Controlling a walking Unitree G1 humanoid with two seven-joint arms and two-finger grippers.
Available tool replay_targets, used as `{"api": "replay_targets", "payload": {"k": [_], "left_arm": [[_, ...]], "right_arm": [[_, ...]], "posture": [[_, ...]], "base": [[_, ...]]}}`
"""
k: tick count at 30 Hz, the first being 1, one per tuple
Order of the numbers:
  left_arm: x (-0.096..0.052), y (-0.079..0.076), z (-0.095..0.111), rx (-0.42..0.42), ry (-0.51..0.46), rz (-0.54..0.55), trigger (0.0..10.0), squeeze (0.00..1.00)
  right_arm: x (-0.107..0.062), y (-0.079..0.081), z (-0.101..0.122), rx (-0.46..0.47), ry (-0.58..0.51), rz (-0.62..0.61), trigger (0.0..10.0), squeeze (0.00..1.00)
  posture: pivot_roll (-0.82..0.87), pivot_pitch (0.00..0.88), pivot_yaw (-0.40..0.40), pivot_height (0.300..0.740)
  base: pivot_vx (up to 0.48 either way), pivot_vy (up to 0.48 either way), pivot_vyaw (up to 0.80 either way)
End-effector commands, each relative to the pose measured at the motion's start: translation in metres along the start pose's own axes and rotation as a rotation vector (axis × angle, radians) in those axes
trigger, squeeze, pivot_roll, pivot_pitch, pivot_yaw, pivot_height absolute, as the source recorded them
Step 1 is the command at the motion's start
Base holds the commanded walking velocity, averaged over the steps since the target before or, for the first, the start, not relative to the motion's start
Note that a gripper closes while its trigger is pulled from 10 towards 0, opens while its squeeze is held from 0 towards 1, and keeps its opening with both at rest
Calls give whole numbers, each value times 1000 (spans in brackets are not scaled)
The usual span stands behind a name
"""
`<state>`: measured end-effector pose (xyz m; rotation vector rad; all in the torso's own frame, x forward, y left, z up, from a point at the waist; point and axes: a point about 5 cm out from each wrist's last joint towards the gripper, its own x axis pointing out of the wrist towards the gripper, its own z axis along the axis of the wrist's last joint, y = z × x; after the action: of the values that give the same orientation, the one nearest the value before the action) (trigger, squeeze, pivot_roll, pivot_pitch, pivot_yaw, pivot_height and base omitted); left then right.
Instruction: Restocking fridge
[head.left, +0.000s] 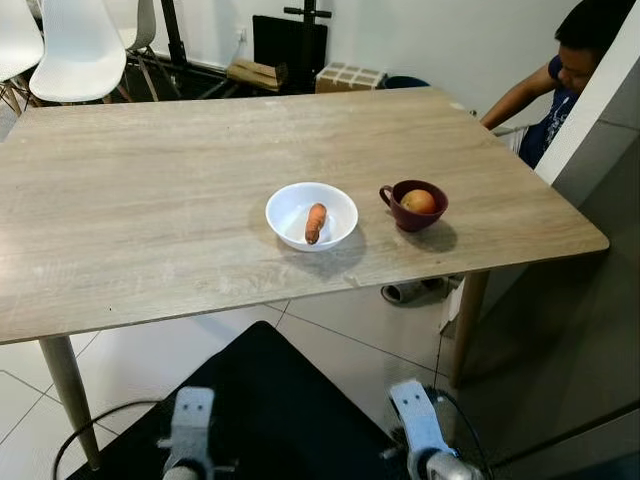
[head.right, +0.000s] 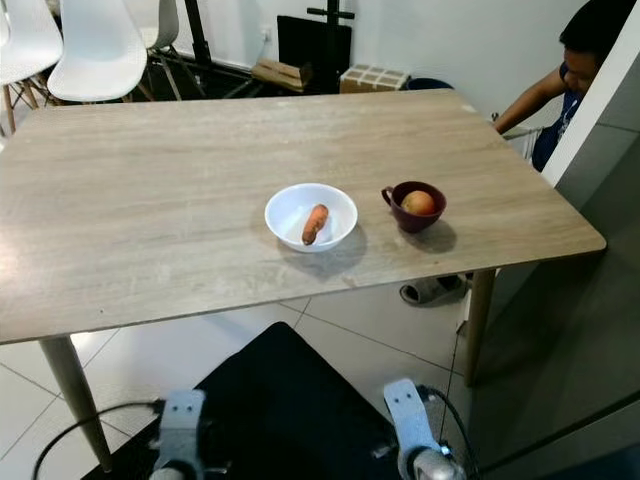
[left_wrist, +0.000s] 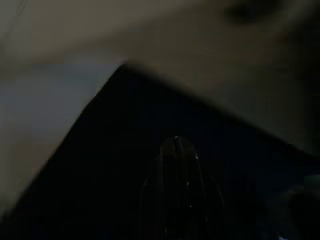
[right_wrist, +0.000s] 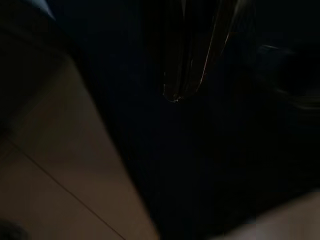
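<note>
on the wooden table (head.left: 150, 200): white bowl (head.left: 311, 215) holding a carrot (head.left: 315, 222), maroon cup (head.left: 413, 205) with an apple (head.left: 419, 201) just beside it. below the table edge, left gripper (left_wrist: 176, 150) and right gripper (right_wrist: 175, 92) hanging; finger gap impossible to tell.

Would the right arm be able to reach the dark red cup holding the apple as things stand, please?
Probably yes: the right arm hangs low, but nothing stands between it and the dark red cup near the wooden table's front edge. It would first need raising.
</note>
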<state>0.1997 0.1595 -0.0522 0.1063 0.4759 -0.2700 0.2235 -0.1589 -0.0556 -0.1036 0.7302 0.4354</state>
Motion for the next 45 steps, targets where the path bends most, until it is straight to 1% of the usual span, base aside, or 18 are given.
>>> {"api": "replay_targets", "payload": {"k": [1, 2, 5, 7, 12, 13, 14, 18, 20, 21, 22, 23, 27, 29, 33, 35, 42, 45], "left_arm": [[-7, 1, -3, 66, -14, -56, 10000, 0], [-10, -5, 9, 75, -116, -209, 10000, 0], [-21, -11, 42, 118, -269, -427, 10000, 0], [-24, -12, 52, 127, -304, -465, 10000, 0], [-28, -31, 105, 160, -434, -656, 10000, 0], [-28, -31, 105, 160, -434, -656, 10000, 0], [-25, -41, 128, 193, -519, -669, 10000, 0], [-21, -47, 161, 201, -650, -621, 10000, 0], [-23, -47, 174, 209, -705, -596, 10000, 0], [-23, -45, 186, 220, -745, -548, 10000, 0], [-22, -41, 203, 225, -809, -456, 10000, 0], [-22, -41, 203, 225, -809, -456, 10000, 0], [-15, -29, 220, 183, -842, -266, 10000, 0], [-15, -27, 222, 156, -840, -245, 10000, 0], [-15, -28, 223, 147, -836, -246, 10000, 0], [-16, -38, 221, 123, -813, -261, 10000, 0], [-19, -38, 220, 104, -831, -257, 10000, 0], [-19, -41, 217, 128, -814, -280, 10000, 0]], "right_arm": [[-3, 0, -7, 21, 27, 56, 10000, 0], [-8, 0, 2, 89, -21, 269, 10000, 0], [-24, -12, 43, 192, -194, 595, 10000, 0], [-29, -15, 54, 200, -229, 645, 10000, 0], [-68, -14, 134, 162, -526, 898, 10000, 0], [-68, -14, 134, 162, -526, 898, 10000, 0], [-84, -6, 168, 123, -655, 971, 10000, 0], [-106, 5, 207, 82, -840, 1041, 10000, 0], [-111, 5, 221, 61, -906, 1021, 10000, 0], [-110, 4, 230, 52, -919, 951, 10000, 0], [-102, 2, 246, 14, -908, 791, 10000, 0], [-102, 2, 246, 14, -908, 791, 10000, 0], [-76, -10, 262, -148, -807, 375, 10000, 0], [-72, -16, 266, -121, -787, 276, 10000, 0], [-74, -16, 267, -97, -780, 265, 10000, 0], [-71, 6, 283, -224, -802, 309, 10000, 0], [-60, 17, 286, -316, -765, 275, 10000, 0], [-62, 32, 287, -309, -787, 415, 10000, 0]], "posture": [[-60, 94, -30, 740], [-61, 95, -30, 740], [-60, 97, -30, 740], [-62, 98, -29, 740], [-60, 94, -27, 740], [-60, 94, -27, 740], [-61, 91, -27, 740], [-60, 87, -25, 740], [-60, 84, -22, 740], [-60, 84, -22, 740], [-60, 83, -21, 740], [-60, 83, -21, 740], [-63, 82, -19, 740], [-62, 83, -21, 740], [-62, 83, -21, 740], [-60, 87, -29, 740], [-60, 83, -52, 740], [-61, 84, -55, 740]], "base": [[0, 0, 0], [0, 0, 0], [0, 0, 0], [0, 0, 0], [0, 0, 0], [0, 0, 0], [0, 0, 0], [0, 0, 0], [0, 0, 0], [0, 0, 0], [0, 0, 0], [0, 0, 0], [0, 0, 0], [0, 0, 0], [0, 0, 0], [0, 0, 0], [0, 0, 0], [0, 0, 0]]}}
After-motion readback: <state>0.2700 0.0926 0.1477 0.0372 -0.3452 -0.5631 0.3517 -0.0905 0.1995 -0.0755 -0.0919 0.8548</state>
